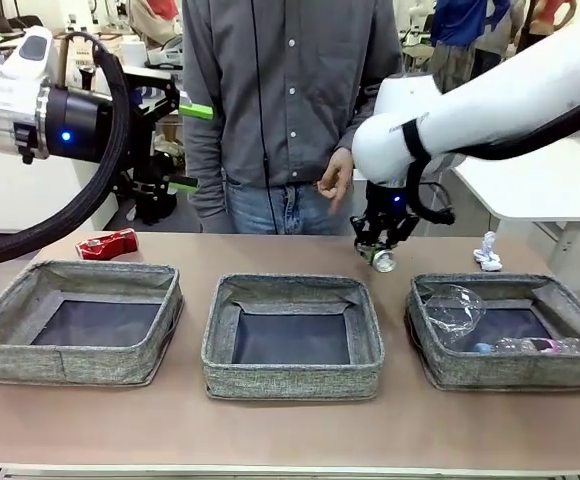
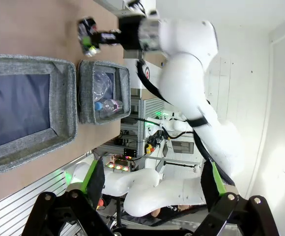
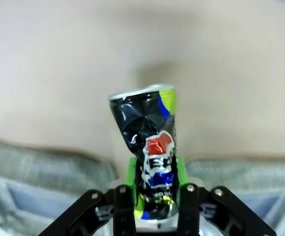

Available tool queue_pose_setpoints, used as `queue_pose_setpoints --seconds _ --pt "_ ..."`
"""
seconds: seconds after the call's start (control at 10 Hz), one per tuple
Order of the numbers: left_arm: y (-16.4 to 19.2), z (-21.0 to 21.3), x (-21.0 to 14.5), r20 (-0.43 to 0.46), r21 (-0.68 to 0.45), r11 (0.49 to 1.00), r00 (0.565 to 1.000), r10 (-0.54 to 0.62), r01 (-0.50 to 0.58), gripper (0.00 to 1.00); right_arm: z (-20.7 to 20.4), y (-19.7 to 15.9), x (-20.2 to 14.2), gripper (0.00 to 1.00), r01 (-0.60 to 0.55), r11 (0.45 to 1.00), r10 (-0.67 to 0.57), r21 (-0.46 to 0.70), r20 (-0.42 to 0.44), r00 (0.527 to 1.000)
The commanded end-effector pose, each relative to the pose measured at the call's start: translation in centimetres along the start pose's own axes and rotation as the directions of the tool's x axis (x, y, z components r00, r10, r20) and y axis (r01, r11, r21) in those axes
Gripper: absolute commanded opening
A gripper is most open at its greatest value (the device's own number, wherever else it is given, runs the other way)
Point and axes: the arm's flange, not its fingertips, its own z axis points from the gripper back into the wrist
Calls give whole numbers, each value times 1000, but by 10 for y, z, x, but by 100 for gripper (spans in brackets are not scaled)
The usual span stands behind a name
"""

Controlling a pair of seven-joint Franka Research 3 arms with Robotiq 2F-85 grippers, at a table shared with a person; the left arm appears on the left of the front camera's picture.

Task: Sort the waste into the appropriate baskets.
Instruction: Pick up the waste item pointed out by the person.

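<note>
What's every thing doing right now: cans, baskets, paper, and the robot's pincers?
dark can: dented, gripped by right pincer.
right pincer: shut on dark can.
left pincer: open, holding nothing.
red can: crushed, lying on table.
paper wad: crumpled, on table.
left basket: nothing seen inside.
middle basket: nothing seen inside.
right basket: holds bottle, crumpled plastic.

The dented can [image 3: 147,142] is printed black with red, blue and lime. The baskets [image 1: 290,378] are woven grey; the crushed can [image 1: 108,243] at ten o'clock is coloured red.
</note>
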Motion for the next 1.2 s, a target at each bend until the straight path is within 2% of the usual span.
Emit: queue_pose_setpoints --seconds 0.0,0.3,0.5,0.6,0.8,0.9,1.0,1.1 --pt "0 0 -2 7 -22 1000 1000 12 -12 100 47 -17 -58 0 139 988 -139 64 3 990" --pt "0 0 -2 7 -22 1000 1000 12 -12 100 86 22 -115 0 179 960 -197 215 68 978" --pt "0 0 -2 7 -22 1000 1000 12 -12 100 99 59 -142 0 43 979 -84 197 207 975" --pt "0 0 -2 7 -22 1000 1000 12 -12 100 105 25 -119 0 136 973 -150 188 61 987" --pt "0 0 -2 7 -22 1000 1000 12 -12 100 105 25 -119 0 136 973 -150 188 61 987" --pt "0 0 0 0 0 1000 1000 1 -1 100 106 45 -133 34 103 976 -125 189 106 987" --pt "0 23 -12 -96 -22 996 992 -84 82 100 139 77 -122 34 65 980 -89 189 117 989" --pt "14 49 -19 -121 -16 993 986 -116 115 100 181 108 -125 34 137 969 -147 207 32 989"
